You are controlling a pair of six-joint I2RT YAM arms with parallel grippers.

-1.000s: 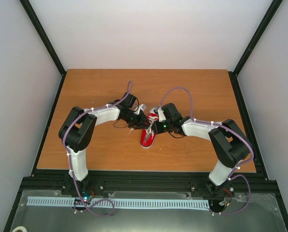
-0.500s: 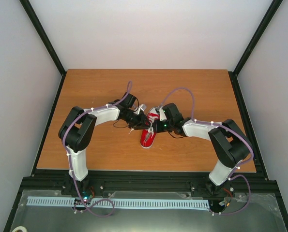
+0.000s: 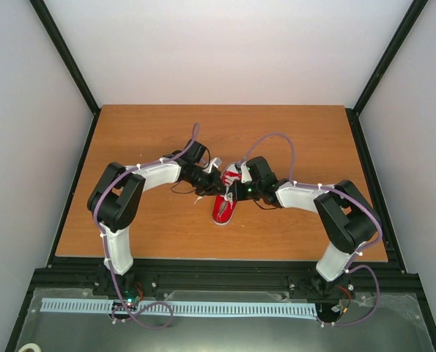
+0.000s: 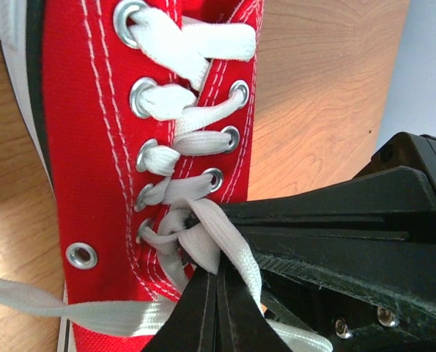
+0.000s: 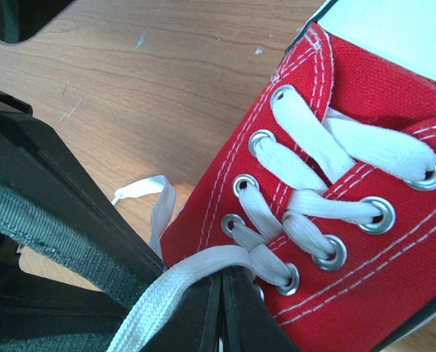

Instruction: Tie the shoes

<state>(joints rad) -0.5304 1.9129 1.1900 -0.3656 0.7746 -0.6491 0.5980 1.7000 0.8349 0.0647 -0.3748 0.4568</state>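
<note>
A small red sneaker with white laces lies mid-table, toe toward the back wall. Both grippers meet over its upper eyelets. My left gripper is shut, its tips pinching a fold of the white lace beside the lowest lace crossing; a second strand drapes over its right finger. My right gripper is shut too, tips pressed against the crossing by the top eyelets, and a lace strand lies across them. In the top view the left gripper and right gripper almost touch.
A loose lace end trails on the wooden table beside the shoe. Another free strand runs across the shoe's side. The right gripper's black body crowds the left wrist view; grey walls enclose the table.
My left gripper has closed its jaws onto the lace. Both arms and the sneaker have hardly moved.
</note>
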